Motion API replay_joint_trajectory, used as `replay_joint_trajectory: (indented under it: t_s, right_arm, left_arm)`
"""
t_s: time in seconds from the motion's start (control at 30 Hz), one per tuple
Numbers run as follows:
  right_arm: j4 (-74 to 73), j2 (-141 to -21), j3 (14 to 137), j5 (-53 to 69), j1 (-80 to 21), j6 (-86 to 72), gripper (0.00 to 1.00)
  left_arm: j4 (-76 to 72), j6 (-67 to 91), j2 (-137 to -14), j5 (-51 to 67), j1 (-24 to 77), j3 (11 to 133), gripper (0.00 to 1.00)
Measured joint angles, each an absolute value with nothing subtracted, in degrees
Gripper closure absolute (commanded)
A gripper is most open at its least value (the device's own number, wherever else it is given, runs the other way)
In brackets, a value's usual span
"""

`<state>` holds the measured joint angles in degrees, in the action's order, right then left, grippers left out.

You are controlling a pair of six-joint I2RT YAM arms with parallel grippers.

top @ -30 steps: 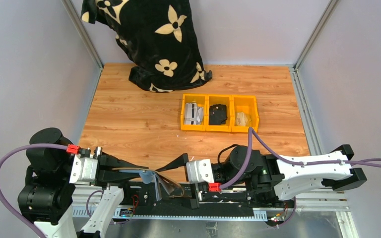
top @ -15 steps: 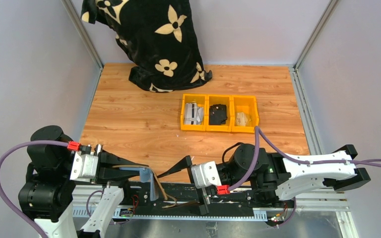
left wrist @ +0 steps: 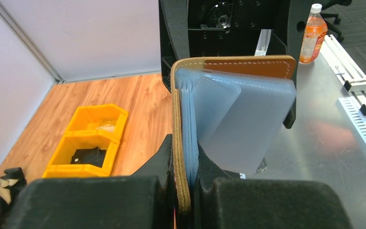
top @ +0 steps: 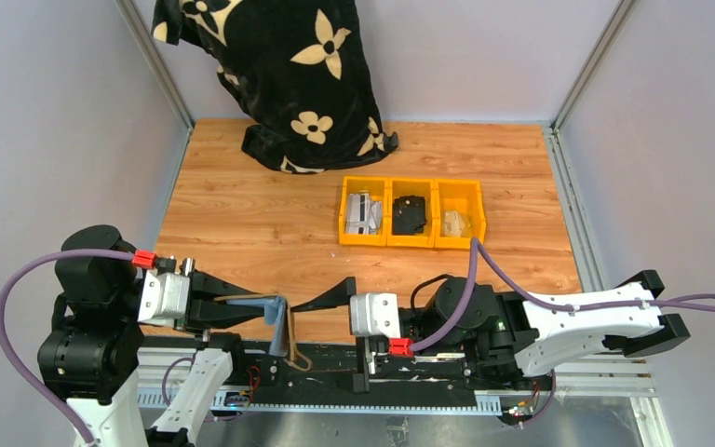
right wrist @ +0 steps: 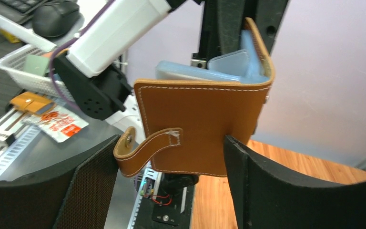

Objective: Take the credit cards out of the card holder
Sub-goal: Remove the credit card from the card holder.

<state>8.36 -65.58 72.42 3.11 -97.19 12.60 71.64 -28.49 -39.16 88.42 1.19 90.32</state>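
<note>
The brown leather card holder hangs over the table's near edge, held open. My left gripper is shut on its spine side; the left wrist view shows the brown cover and pale blue clear sleeves pinched between my fingers. My right gripper is open, its jaws on either side of the holder's outer cover and closing tab. I cannot tell whether credit cards are in the sleeves. Grey-white flat pieces lie in the left bin.
Three joined yellow bins stand mid-table; the middle one holds a black lumpy object, the right one a pale tan item. A black floral cloth hangs at the back. Metal frame posts line both sides.
The right gripper dipped toward the base, then rose back level with the holder. The holder's spread flap has swung in and now hangs nearly edge-on. The left gripper shifted slightly toward the back.
</note>
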Motion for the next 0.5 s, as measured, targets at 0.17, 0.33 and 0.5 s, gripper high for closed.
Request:
replay_joint_trajectory:
  t_s: [0.17, 0.33, 0.5]
  right_arm:
    - [13.72, -64.27, 68.88, -8.56, -99.70, 14.52, 0.19]
    - [17.63, -61.60, 64.03, -17.10, -103.13, 16.97, 0.18]
    - [18.70, -60.53, 63.31, -18.46, -103.63, 18.02, 0.31]
  left_arm:
    - [71.37, -28.47, -39.59, 88.29, 1.19, 90.32, 1.00]
    - [71.35, -28.47, -39.59, 88.49, 1.19, 90.35, 1.00]
    - [71.26, -28.47, -39.64, 88.47, 1.19, 90.35, 1.00]
